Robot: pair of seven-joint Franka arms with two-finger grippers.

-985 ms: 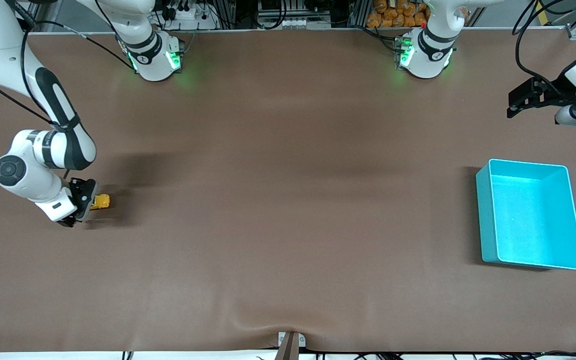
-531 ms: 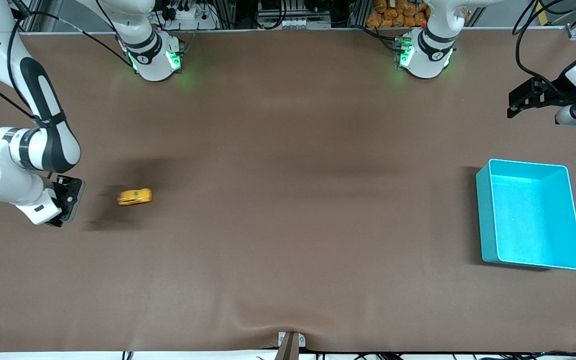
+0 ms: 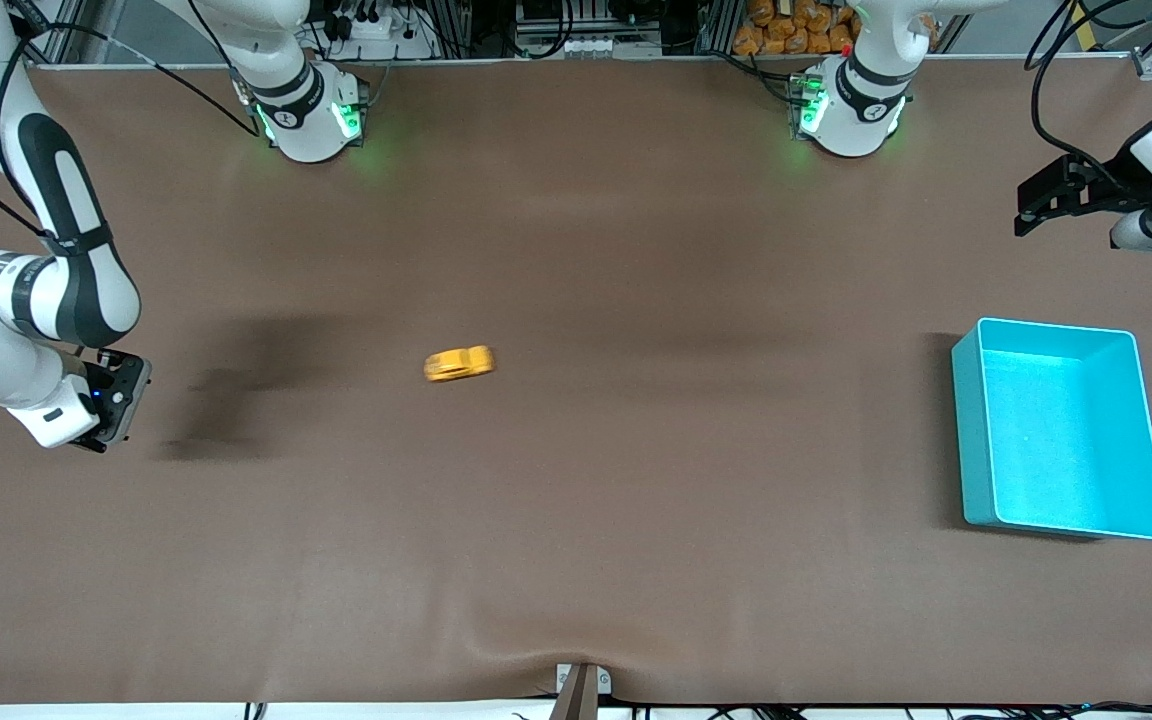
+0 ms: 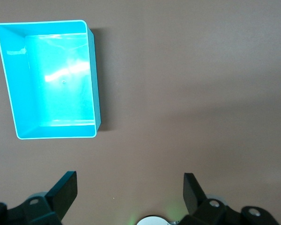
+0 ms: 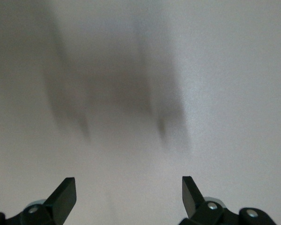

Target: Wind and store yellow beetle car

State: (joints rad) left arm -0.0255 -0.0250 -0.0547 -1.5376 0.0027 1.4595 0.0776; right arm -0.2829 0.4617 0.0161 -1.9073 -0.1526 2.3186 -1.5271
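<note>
Your front view looks steeply down from high across the brown table (image 3: 576, 520), facing both arm bases along its top edge and taking in the whole surface. Your left wrist view looks straight down from well above the turquoise bin (image 4: 49, 79); the front view shares that bin (image 3: 1061, 430) at the left arm's end of the table. Your right wrist view looks down on bare tabletop well apart from the bin.

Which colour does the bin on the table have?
The bin is turquoise; the left wrist view shows it best.
</note>
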